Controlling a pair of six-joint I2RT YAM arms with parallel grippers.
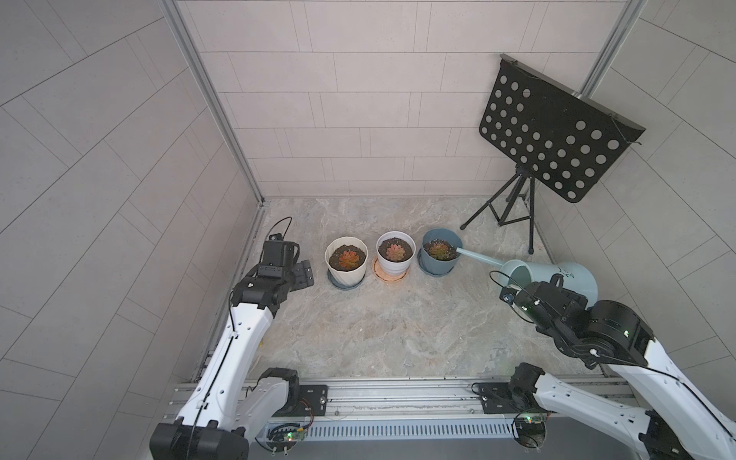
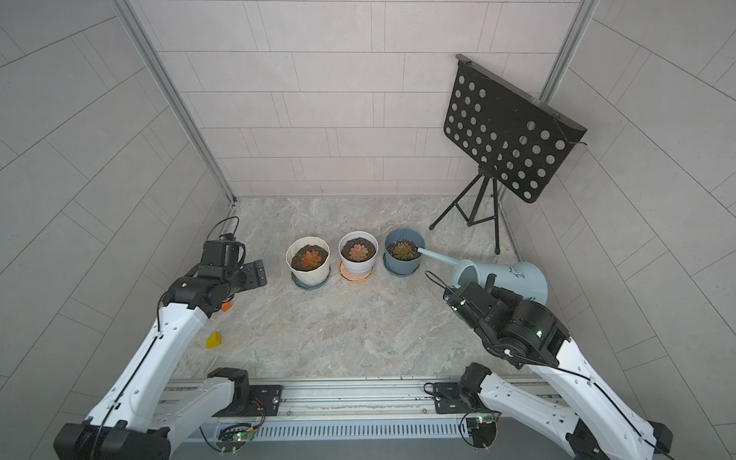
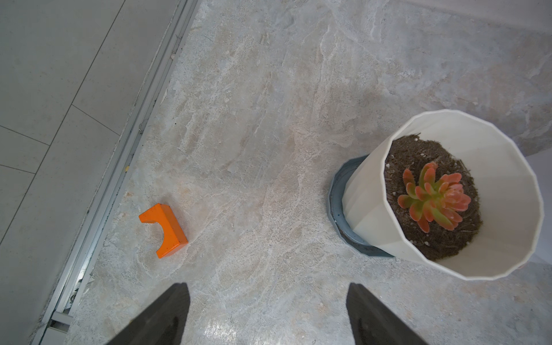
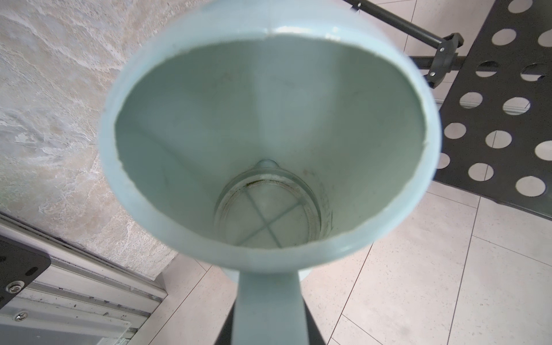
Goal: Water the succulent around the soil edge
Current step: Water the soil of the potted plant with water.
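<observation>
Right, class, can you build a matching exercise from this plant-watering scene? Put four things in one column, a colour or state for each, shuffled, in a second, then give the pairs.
Column A
1. watering can
2. left gripper
3. arch-shaped block
4. middle pot

Column B
a. orange
b. tilted, spout at the rim of the blue pot
c. open, holding nothing
d. white, on a tan saucer

Pairs: 1-b, 2-c, 3-a, 4-d

bright, even light; bowed wide-angle edges

No legible text (watering can [image 1: 573, 280] mark blurred)
</observation>
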